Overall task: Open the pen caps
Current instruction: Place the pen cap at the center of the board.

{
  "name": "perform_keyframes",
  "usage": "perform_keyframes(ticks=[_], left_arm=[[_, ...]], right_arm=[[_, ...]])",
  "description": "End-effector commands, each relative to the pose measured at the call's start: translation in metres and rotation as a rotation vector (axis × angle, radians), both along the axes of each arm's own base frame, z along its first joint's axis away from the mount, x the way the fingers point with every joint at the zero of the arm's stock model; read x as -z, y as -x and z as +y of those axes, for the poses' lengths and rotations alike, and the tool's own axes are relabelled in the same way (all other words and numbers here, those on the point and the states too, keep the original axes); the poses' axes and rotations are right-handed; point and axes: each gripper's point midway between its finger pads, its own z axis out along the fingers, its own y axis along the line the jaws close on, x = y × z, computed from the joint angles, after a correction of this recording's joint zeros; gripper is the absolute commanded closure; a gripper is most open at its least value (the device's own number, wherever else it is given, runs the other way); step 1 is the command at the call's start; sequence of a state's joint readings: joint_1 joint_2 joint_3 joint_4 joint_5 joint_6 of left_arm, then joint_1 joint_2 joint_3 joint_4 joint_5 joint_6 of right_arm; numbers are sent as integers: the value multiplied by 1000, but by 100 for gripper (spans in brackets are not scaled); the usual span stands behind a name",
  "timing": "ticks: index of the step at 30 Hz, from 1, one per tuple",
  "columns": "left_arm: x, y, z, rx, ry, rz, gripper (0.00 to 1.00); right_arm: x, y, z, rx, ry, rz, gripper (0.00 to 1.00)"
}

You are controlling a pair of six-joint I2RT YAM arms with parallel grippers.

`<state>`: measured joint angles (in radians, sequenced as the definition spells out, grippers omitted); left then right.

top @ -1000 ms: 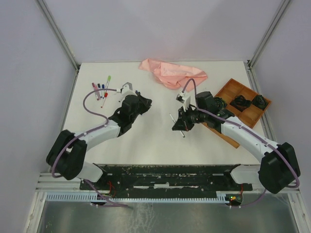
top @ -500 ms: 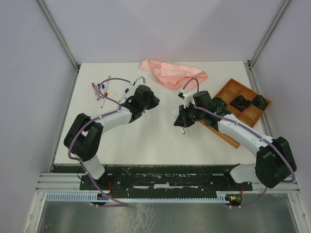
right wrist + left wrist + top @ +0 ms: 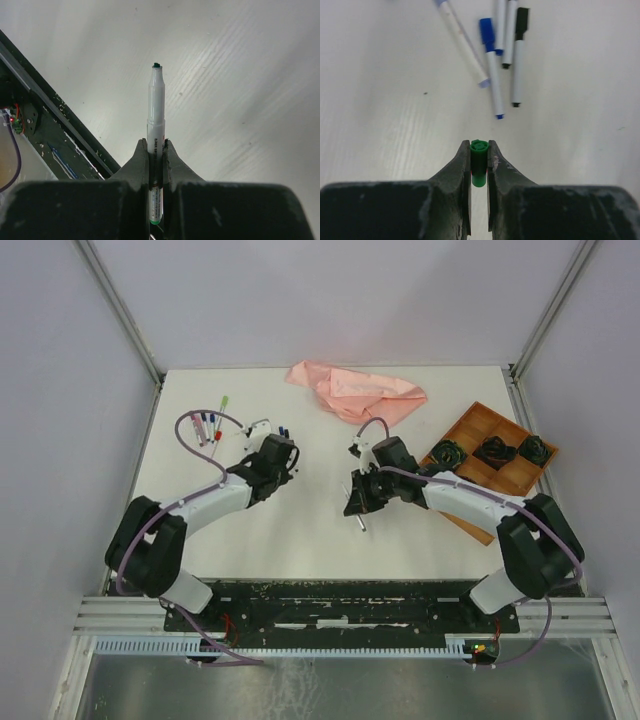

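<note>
Green cap off: the left gripper [image 3: 479, 150] was closed to a narrow gap on a small green cylindrical plastic pen cap [image 3: 479, 169], which sat pinched upright between the two black fingers [image 3: 454, 175] with its end level with their tips, above the white tabletop [image 3: 380, 110]. Ahead of those fingertips, and apart from them, lay a loose group of thin white marker pens. A blue-capped pen [image 3: 491, 70] lay almost straight ahead, a black-capped pen [image 3: 518, 55] just to the right of it, and a white pen with a bluish tip [image 3: 462, 42] slanted away to the left. The right gripper [image 3: 156, 145] was likewise pressed almost shut, its hold on an uncapped white pen barrel [image 3: 156, 110]. The barrel was gripped around its middle, so that it stood out well beyond the fingertips and ended in a dark green nib [image 3: 156, 65]. A black frame rail at the table's edge [image 3: 55, 115] ran to the left of these fingers. Seen from above, the two grippers hung over the middle of the table, well apart. A crumpled pink cloth [image 3: 355, 390] lay beyond both, and a compartmented wooden tray [image 3: 478, 420] holding dark objects sat to the right of the right-hand fingers. A second scatter of capped pens [image 3: 205, 425] lay to the left of the left-hand fingers.
</note>
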<state>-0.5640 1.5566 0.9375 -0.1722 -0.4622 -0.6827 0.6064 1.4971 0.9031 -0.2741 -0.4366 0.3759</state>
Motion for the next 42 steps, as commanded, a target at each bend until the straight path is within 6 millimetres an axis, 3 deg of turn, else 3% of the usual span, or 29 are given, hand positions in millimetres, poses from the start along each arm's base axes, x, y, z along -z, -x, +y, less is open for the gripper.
perform_keyframes(ticks=[1, 5, 11, 16, 20, 25, 30, 37, 42], left_arm=[[5, 13, 53, -128, -80, -2, 97], [19, 19, 90, -230, -84, 46, 97], [22, 8, 130, -344, -40, 46, 97], [25, 6, 173, -468, -32, 74, 97], [33, 12, 190, -513, -32, 98, 97], [53, 21, 188, -507, -3, 139, 96], [61, 26, 195, -521, -26, 159, 91], [68, 22, 202, -536, -19, 170, 86], [75, 18, 201, -517, -7, 194, 76]], right_arm=[[-10, -14, 36, 6, -49, 28, 100], [-5, -4, 80, -53, -48, 71, 100], [16, 12, 155, -73, -39, 122, 99], [21, 3, 201, -37, -26, 73, 98], [19, 4, 237, -2, -79, 140, 95], [38, 27, 270, -69, -21, 197, 92], [52, 23, 284, -73, 38, 159, 90], [70, 14, 276, -47, 112, 122, 84], [81, 4, 265, -37, 182, 52, 79]])
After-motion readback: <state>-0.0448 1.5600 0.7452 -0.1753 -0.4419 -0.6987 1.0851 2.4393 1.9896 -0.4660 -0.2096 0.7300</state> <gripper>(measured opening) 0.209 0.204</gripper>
